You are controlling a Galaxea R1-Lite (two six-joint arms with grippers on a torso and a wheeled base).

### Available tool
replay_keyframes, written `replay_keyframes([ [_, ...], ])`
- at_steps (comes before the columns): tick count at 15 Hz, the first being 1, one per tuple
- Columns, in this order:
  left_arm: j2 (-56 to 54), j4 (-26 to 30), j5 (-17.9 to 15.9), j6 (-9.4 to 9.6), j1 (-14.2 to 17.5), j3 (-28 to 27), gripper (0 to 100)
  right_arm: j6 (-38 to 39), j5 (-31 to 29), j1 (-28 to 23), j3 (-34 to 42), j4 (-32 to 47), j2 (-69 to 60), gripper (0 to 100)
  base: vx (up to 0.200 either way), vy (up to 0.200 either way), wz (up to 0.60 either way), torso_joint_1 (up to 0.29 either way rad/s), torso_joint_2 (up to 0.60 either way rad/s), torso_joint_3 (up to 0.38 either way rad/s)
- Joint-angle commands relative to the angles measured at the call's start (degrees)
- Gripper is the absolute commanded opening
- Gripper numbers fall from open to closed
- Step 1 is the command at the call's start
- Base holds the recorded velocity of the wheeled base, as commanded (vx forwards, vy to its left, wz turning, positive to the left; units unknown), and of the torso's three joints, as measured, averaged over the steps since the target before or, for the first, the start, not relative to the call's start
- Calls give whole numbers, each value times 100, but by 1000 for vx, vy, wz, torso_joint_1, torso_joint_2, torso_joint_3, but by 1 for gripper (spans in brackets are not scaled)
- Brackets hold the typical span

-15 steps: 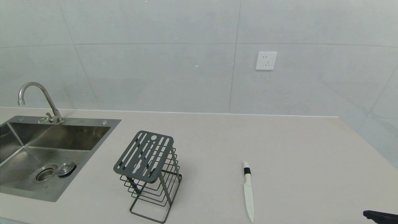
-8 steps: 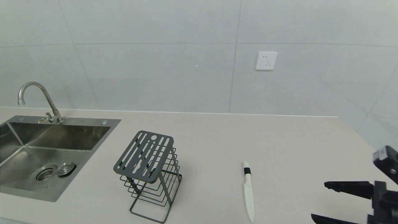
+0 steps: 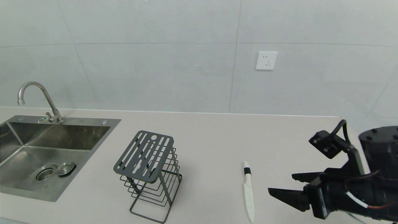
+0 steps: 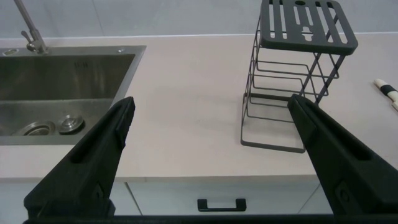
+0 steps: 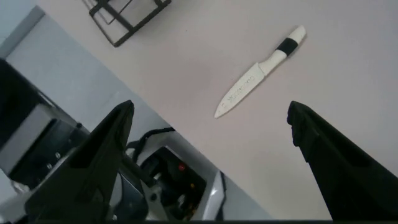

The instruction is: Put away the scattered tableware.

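Note:
A white knife point(image 3: 248, 191) with a black band on its handle lies flat on the counter, blade toward the front edge; it is also seen as the knife point(image 5: 260, 71) and its handle end point(image 4: 387, 91). A dark slotted wire knife rack point(image 3: 147, 174) stands left of it, also the rack point(image 4: 298, 68). My right gripper point(image 3: 281, 186) hovers open just right of the knife, fingers point(image 3: 287, 196) pointing left. My left gripper point(image 4: 211, 152) is open in front of the counter edge, facing the rack and sink.
A steel sink point(image 3: 21, 182) with a curved faucet point(image 3: 37, 99) is set into the counter at the left. A wall socket point(image 3: 266, 60) sits on the tiled wall. The counter's right end point(image 3: 348, 124) lies beyond my right arm.
My right arm has come in from the lower right corner and moved up and left toward the knife, with its fingers open. The knife and rack have not moved.

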Motion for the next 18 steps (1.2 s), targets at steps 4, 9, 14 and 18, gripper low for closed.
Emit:
replay_keyframes([
  [4,7,0,-2,2,1,0,100,836,-566,648,47,-173,1195,100,0,0,0,0,0,0],
  [9,7,0,-2,2,1,0,100,1153,-1225,841,-164,-296,2048,100,0,0,0,0,0,0],
  [14,7,0,-2,2,1,0,100,1135,-1612,841,-331,-595,2557,100,0,0,0,0,0,0],
  [18,7,0,-2,2,1,0,100,1091,-2016,665,-613,-595,3032,100,0,0,0,0,0,0],
])
